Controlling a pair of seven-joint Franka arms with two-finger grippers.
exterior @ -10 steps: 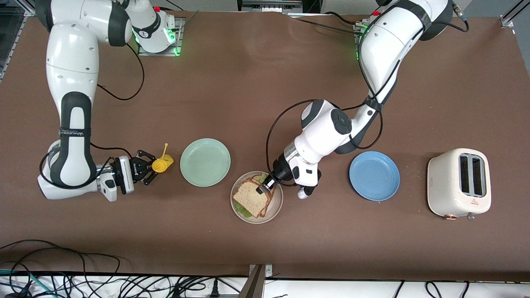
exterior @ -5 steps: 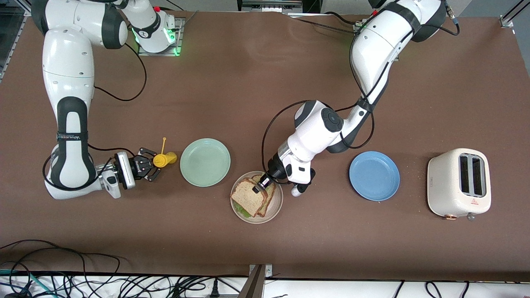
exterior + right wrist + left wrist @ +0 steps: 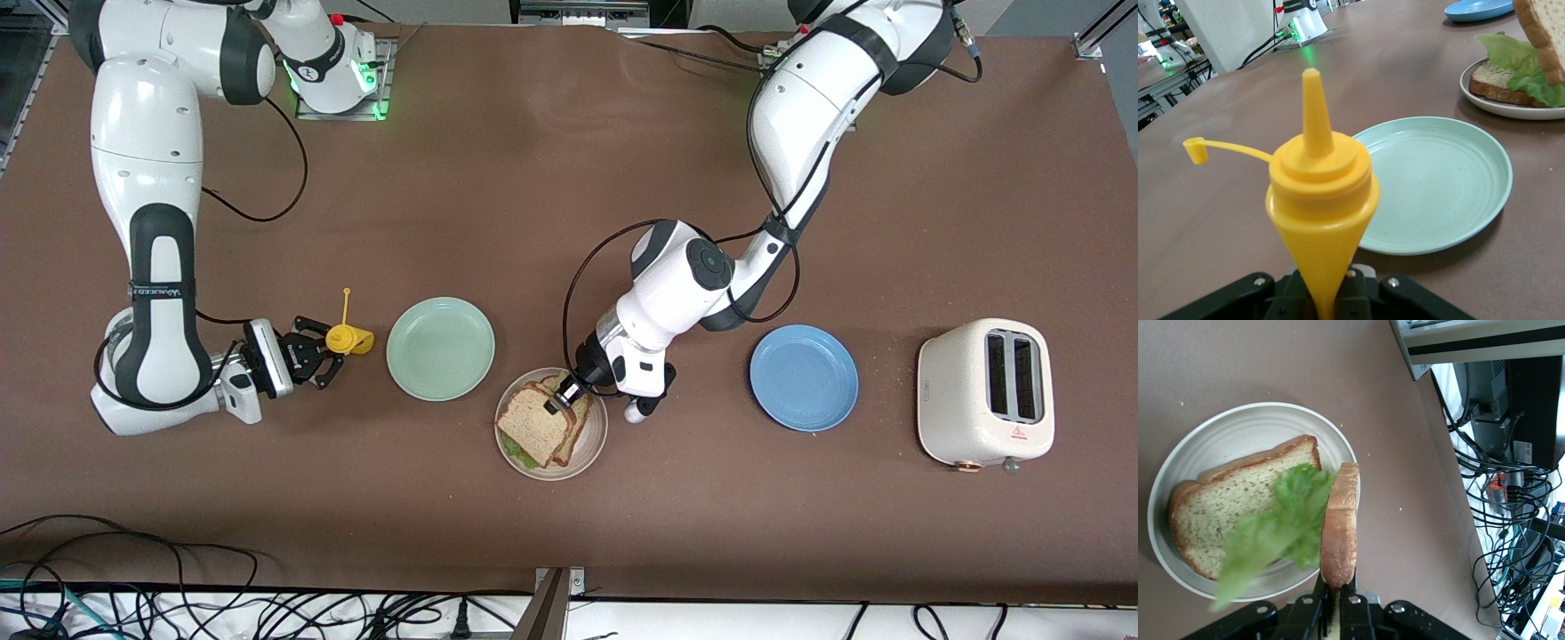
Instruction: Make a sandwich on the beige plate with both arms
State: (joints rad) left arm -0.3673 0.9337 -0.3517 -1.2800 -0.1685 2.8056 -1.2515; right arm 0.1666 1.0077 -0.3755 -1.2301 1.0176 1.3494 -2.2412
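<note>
Left claw [image 3: 1335, 603] is clamped on the top slice [image 3: 1339, 527], so lower it flat onto the lettuce [image 3: 1275, 527] before releasing, while right claw [image 3: 313, 359] grips the mustard bottle [image 3: 1319, 200].

Sandwich [image 3: 538, 430] on beige plate [image 3: 594, 444], top slice [image 3: 1339, 527] raised.

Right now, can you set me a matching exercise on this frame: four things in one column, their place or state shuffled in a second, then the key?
Things:
1. top bread slice
2. yellow squeeze bottle
3. mint green plate
4. bottom bread slice

Places or states:
A. bare, on the table between the bottle and the beige plate
B. lying on the beige plate with lettuce on it
C. held on edge in the shut left gripper
D. held in the shut right gripper, cap off its tip

Pairs: 1-C, 2-D, 3-A, 4-B
</note>
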